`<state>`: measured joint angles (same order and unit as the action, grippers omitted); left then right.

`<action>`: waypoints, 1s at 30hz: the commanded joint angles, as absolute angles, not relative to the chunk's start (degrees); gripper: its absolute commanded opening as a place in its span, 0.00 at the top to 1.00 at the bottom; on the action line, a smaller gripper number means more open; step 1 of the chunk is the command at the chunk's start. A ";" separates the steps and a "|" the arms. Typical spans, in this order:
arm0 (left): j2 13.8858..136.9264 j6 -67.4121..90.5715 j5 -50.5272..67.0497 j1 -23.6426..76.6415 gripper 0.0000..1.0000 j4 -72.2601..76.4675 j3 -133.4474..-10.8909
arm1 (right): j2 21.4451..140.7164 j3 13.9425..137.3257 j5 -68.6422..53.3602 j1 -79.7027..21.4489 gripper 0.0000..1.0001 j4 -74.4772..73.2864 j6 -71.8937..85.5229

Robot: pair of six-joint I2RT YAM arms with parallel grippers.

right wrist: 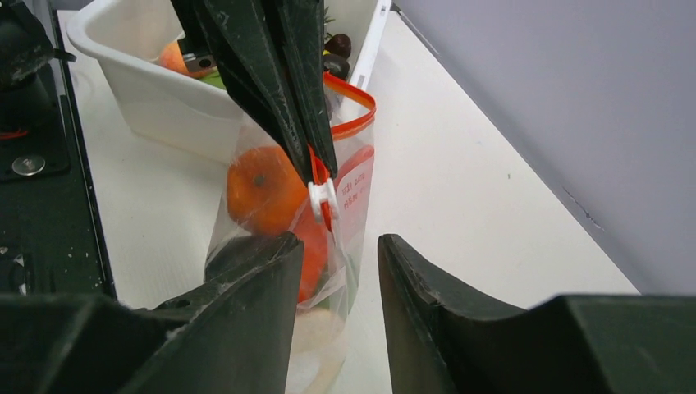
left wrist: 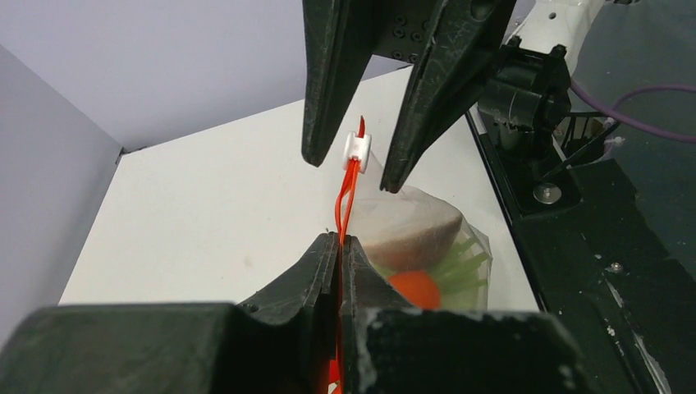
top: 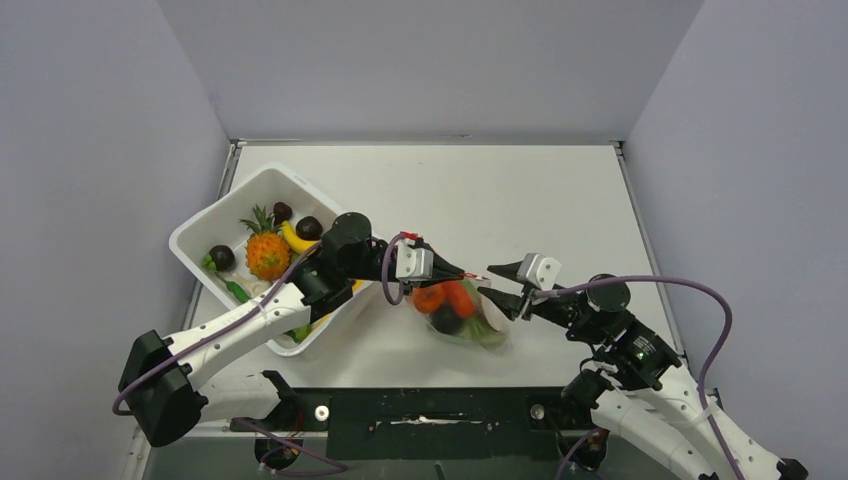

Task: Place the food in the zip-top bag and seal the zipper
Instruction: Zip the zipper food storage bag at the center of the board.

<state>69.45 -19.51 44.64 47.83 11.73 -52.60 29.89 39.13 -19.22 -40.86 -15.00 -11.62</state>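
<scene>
The clear zip-top bag [top: 462, 318] stands on the table in front of both arms, holding an orange [right wrist: 256, 190], a carrot, a dark plum, a pale rounded piece [left wrist: 406, 230] and something green. My left gripper [left wrist: 340, 243] is shut on the red zipper strip [left wrist: 345, 193] at the bag's mouth and holds it up. My right gripper [right wrist: 339, 250] is open, one finger on each side of the white slider [right wrist: 322, 195], apart from it. In the top view the left gripper [top: 468, 274] and right gripper [top: 490, 281] nearly meet above the bag.
A white square tub [top: 200, 232] stands at the left, behind the left arm, holding a pineapple [top: 268, 253], a banana, dark plums and green pieces. The black base rail [top: 430, 408] runs along the near edge. Grey walls enclose the table.
</scene>
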 commanded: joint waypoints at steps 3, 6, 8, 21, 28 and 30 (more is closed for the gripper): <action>67.03 -14.94 46.93 47.70 1.00 22.55 -51.33 | 32.35 39.52 -20.19 -40.78 0.61 -6.55 -10.00; 67.07 -14.21 47.02 47.70 1.00 23.11 -51.24 | 33.46 40.32 -21.24 -40.78 0.74 -7.10 -10.32; 67.02 -13.62 47.03 47.72 1.00 23.63 -51.11 | 33.34 40.26 -21.50 -40.77 0.86 -7.40 -10.58; 67.06 -11.88 48.35 47.46 1.00 24.31 -50.65 | 32.50 39.55 -21.32 -40.78 0.88 -11.21 -11.00; 66.56 -10.72 46.83 47.37 0.92 24.44 -49.75 | 31.68 39.27 -21.32 -40.78 1.00 -9.88 -10.72; 66.17 -10.38 46.22 47.37 0.73 24.64 -49.14 | 32.15 39.77 -21.89 -40.78 1.00 -10.35 -11.00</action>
<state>69.12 -12.03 46.50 47.53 19.18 -49.08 32.67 38.85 -21.30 -40.88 -12.73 -10.46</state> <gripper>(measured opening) 0.144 0.023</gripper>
